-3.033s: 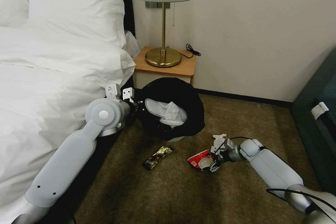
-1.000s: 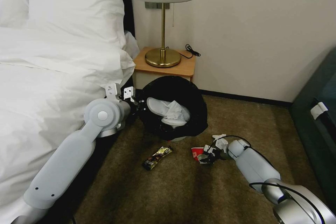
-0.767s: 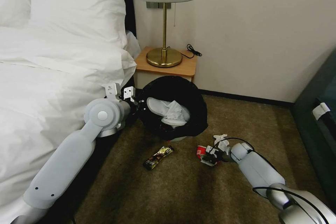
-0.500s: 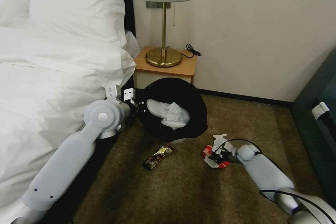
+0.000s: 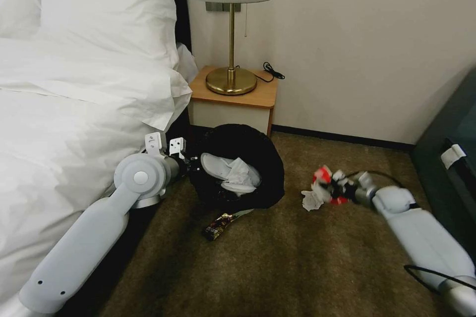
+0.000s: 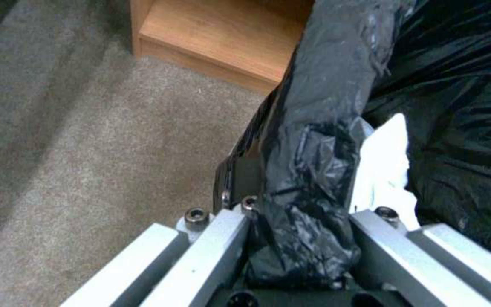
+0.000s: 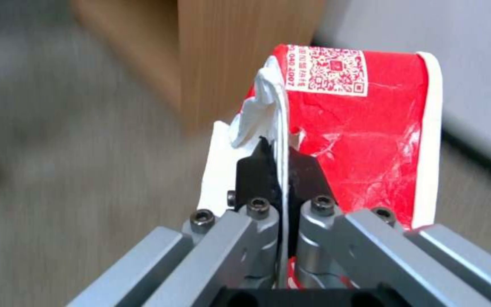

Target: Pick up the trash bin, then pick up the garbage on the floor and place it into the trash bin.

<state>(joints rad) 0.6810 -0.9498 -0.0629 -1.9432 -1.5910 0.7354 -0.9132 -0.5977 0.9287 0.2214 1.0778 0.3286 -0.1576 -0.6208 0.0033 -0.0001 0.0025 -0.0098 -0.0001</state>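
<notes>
Left gripper (image 5: 191,162) clamps the one trash bin (image 5: 265,158) rim, frame centre. Right gripper (image 5: 331,189) pinches one red wrapper (image 5: 323,174), centre right. One snack packet (image 5: 218,225) lies on the floor.

Clearance: open brown carpet (image 5: 277,262) in the near centre; far and side margins obstructed.

Left: white-sheeted bed (image 5: 59,124). Far: wooden nightstand (image 5: 233,96) bearing a brass lamp (image 5: 231,34), against the wall. Right: dark cabinet (image 5: 453,158). Centre-left: round black-bagged trash bin (image 5: 258,158), a gold-brown snack packet (image 5: 218,225) just near of it. Passable gap between bin and held red wrapper (image 5: 323,174).
</notes>
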